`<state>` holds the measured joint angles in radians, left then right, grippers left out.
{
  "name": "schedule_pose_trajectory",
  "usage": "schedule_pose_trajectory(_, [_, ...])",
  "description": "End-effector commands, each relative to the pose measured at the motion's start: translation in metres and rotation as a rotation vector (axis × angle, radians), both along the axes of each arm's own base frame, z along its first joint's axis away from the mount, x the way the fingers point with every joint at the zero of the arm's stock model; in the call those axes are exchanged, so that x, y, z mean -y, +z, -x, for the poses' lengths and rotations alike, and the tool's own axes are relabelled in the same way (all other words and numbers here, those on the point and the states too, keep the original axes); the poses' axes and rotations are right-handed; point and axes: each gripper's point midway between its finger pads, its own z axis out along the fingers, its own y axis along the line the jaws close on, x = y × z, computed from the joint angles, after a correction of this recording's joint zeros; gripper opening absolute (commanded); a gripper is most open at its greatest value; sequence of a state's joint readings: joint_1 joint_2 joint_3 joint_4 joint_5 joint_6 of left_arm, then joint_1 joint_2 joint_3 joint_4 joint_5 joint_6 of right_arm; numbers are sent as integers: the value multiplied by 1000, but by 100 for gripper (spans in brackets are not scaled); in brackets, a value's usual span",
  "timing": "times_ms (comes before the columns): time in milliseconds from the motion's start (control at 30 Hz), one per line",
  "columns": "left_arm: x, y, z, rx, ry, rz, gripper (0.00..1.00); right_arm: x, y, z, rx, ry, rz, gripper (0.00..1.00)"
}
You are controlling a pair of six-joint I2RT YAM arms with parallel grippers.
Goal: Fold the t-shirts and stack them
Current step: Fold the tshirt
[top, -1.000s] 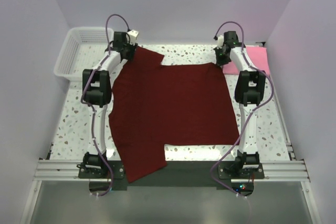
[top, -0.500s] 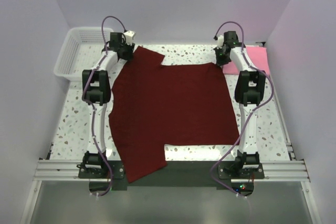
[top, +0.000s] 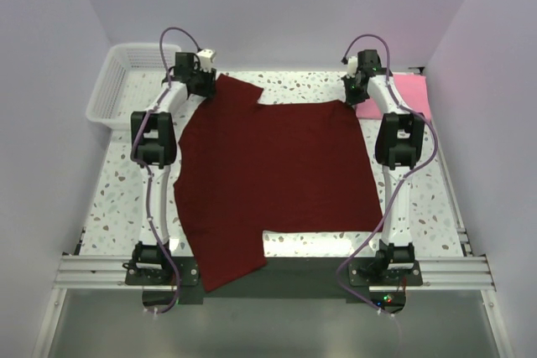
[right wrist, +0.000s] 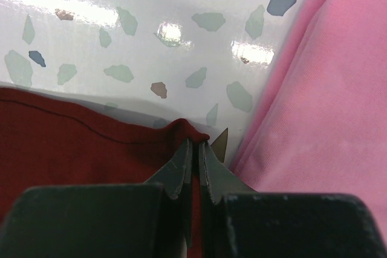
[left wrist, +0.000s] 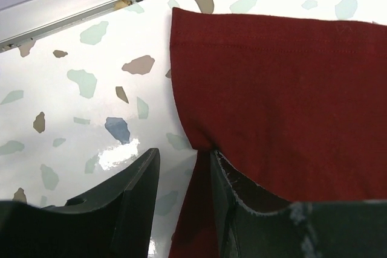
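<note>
Change: left tool point(left wrist: 184, 161) has narrowed to half-open around the maroon t-shirt point(top: 277, 173) sleeve edge, upper left, not clamped. Right tool point(right wrist: 195, 146) pinches its upper-right corner beside the pink t-shirt point(right wrist: 326, 89). Shirt flat, centre of table point(top: 117, 190); fold grasp probably next.

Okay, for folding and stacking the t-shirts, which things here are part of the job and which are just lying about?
Part of the job: maroon t-shirt, spread out; pink t-shirt, folded at the far right; right gripper, shut on the maroon t-shirt's edge.
Just lying about: white mesh basket, far left corner.
</note>
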<state>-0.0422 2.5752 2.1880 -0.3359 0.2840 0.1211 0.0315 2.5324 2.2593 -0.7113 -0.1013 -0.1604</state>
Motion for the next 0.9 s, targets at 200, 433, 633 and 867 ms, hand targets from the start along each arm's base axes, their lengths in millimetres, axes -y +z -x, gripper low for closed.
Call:
schedule_pose_trajectory(200, [-16,14,1,-7,58,70,43,-1,-28,32,-142,11,0,0])
schedule_pose_trajectory(433, [-9,3,13,-54,19,85,40,-1,-27,31,-140,10,-1,0])
schedule_pose_trajectory(633, [-7,-17,23,-94,-13,-8,42,0,-26,30,-138,11,3,0])
schedule_pose_trajectory(867, [4,-35,37,-122,-59,-139,36,-1,-26,26,-128,4,2,0])
